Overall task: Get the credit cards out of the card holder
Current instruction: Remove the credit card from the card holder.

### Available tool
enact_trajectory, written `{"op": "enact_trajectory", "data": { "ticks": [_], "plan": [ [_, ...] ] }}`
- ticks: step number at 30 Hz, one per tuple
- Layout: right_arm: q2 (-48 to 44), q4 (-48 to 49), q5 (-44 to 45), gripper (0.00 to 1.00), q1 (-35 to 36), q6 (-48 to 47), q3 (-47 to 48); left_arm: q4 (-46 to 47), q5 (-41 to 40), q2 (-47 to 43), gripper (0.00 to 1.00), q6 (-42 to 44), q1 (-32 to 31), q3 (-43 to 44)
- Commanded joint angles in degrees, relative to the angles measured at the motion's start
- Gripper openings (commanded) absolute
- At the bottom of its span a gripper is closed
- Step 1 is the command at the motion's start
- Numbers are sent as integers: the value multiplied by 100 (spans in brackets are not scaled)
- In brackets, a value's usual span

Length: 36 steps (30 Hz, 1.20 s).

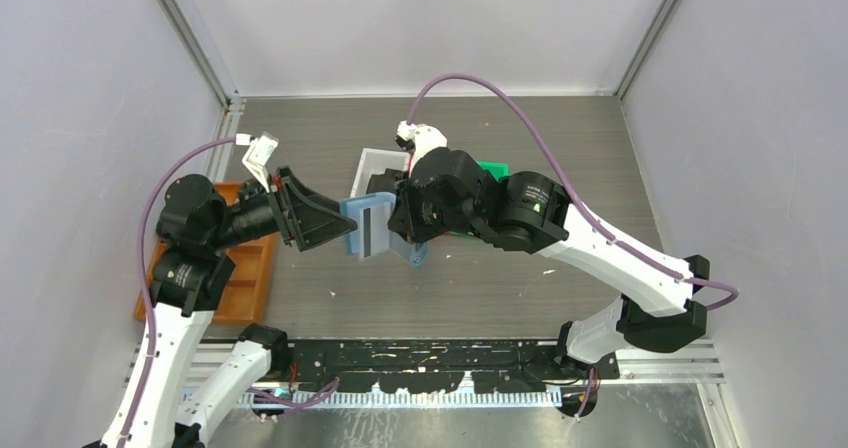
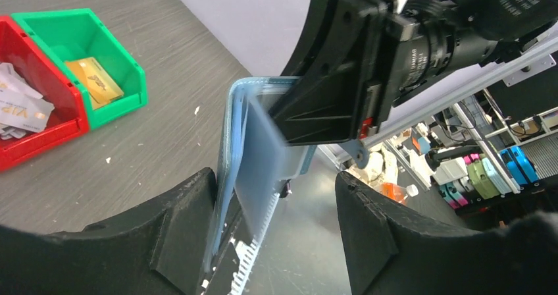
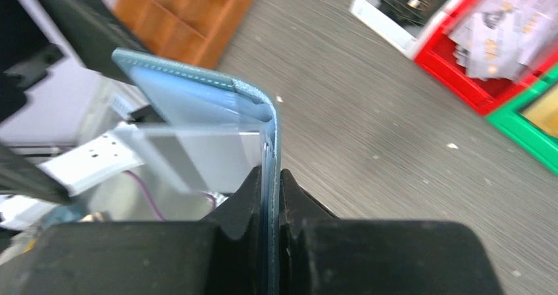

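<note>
The card holder (image 1: 370, 226), seemingly light and floppy, hangs in the air at the centre of the top view, one flap pinched in the right tool (image 3: 271, 176), while the left tool (image 2: 273, 196) stands open around the other flap, probably best gripped near the fold.

Card holder (image 1: 372, 226): held above the table (image 1: 450, 298) at mid-scene, between two grippers.
To its left, the left gripper (image 1: 340, 223), fingers either side of one flap; to its right, the right gripper (image 3: 271, 176), clamped on the other flap. Compartment tray (image 1: 250, 268) at the left table edge. Three bins (image 3: 454, 71) side by side, far centre, behind the right gripper; credit cards (image 3: 500, 38) inside them.
</note>
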Motion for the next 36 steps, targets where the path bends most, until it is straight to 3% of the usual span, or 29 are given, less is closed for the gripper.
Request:
{"op": "enact_trajectory", "data": {
  "ticks": [1, 5, 14, 24, 29, 36],
  "plan": [
    [-44, -642, 684, 1, 28, -114, 431, 645, 340, -136, 67, -212, -12, -15],
    [-241, -37, 106, 1, 46, -224, 135, 681, 449, -195, 65, -30, -16, -131],
    [-1775, 2951, -1881, 1, 44, -588, -2044, 518, 414, -225, 56, 232, -16, -142],
    [-2283, 4299, -2707, 1, 39, -700, -3004, 786, 864, -94, 43, -523, -17, -73],
    [-2201, 4458, -2752, 1, 39, -742, -3022, 790, 1177, -70, 45, -855, -11, 73],
    [-2195, 4421, -2433, 1, 15, -830, -2964, 634, 1462, -202, 61, -936, -11, 63]
  ]
}}
